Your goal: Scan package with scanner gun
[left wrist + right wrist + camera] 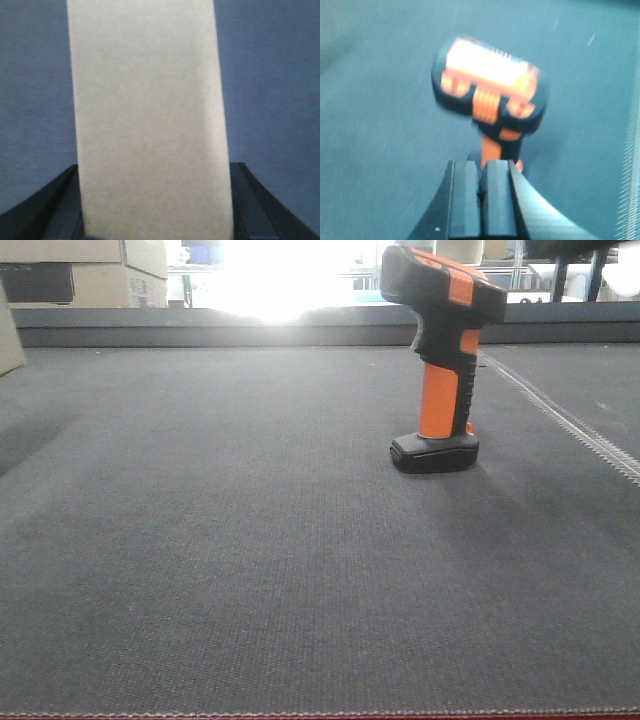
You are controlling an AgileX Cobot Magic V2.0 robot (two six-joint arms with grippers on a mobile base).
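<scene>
The scanner gun [441,390], orange and black, stands upright on its base on the dark grey mat, right of centre. In the right wrist view it [490,85] stands just beyond my right gripper [481,162], whose two black fingers are pressed together with nothing between them. In the left wrist view a plain beige package [147,110] fills the middle of the frame. My left gripper [155,167] has a black finger against each side of it and holds it over the mat. Only part of my right gripper shows in the front view, at the top right edge.
The mat [250,540] covers the whole table. A pale seam [570,420] runs along it at the right. Cardboard boxes [90,270] stand behind the far edge at the left. A beige corner [8,335] shows at the left edge. Bright glare fills the back centre.
</scene>
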